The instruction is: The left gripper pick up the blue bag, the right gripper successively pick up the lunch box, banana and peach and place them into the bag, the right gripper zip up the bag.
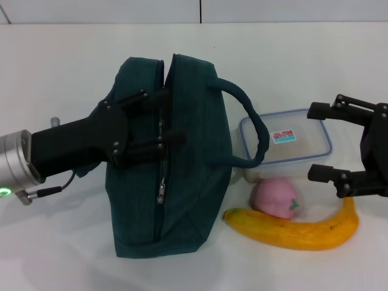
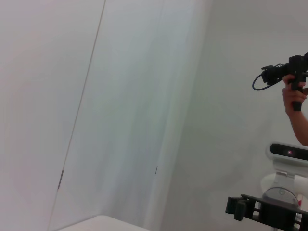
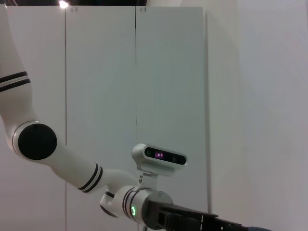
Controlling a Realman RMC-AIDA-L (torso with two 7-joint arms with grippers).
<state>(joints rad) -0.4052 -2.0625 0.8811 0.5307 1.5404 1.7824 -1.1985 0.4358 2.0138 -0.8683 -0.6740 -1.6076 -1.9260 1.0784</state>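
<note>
Banana (image 1: 297,230) lies nearest on the table (image 1: 60,254), long axis left-right, ends curving up. Peach (image 1: 277,198) touches it just behind, w/ lunch box (image 1: 285,142) beyond. Blue bag (image 1: 167,157) lies left of them, long axis near-far, handle looping over box corner. Left gripper (image 1: 154,118) on bag's zip, fingers wide, grip unclear. Right gripper (image 1: 320,142) hovers at box's right, fingers wide.

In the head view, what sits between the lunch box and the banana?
The peach lies between the lunch box and the banana, resting against the banana's inner curve. Only the head view shows this; both wrist views look at walls.
</note>
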